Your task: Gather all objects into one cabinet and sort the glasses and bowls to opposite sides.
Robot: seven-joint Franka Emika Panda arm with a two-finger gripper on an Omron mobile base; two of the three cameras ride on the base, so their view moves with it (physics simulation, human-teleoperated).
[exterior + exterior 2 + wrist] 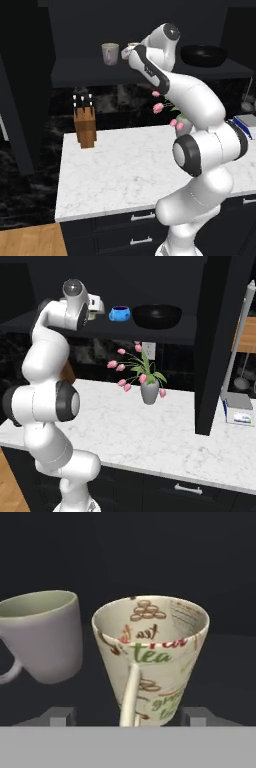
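On the dark cabinet's shelf [90, 75] a beige cup [152, 657] printed with "tea" stands upright, its handle toward me. My gripper [128, 716] is open, one fingertip [60, 714] on each side of the cup's base with a gap between. The pale grey cup [45, 634] stands just left of it, also seen at the shelf's left as the grey cup [110, 53]. Farther right on the shelf sit the small blue cup [119, 313] and the wide black bowl [156, 316]. My arm hides most of the beige cup in the base views.
Below the shelf lies a white marble counter [115, 170] with a wooden knife block [85, 125] and a grey vase of pink tulips [149, 392]. The open dark cabinet door [220, 346] stands at the right, with a small scale [237, 408] beyond it.
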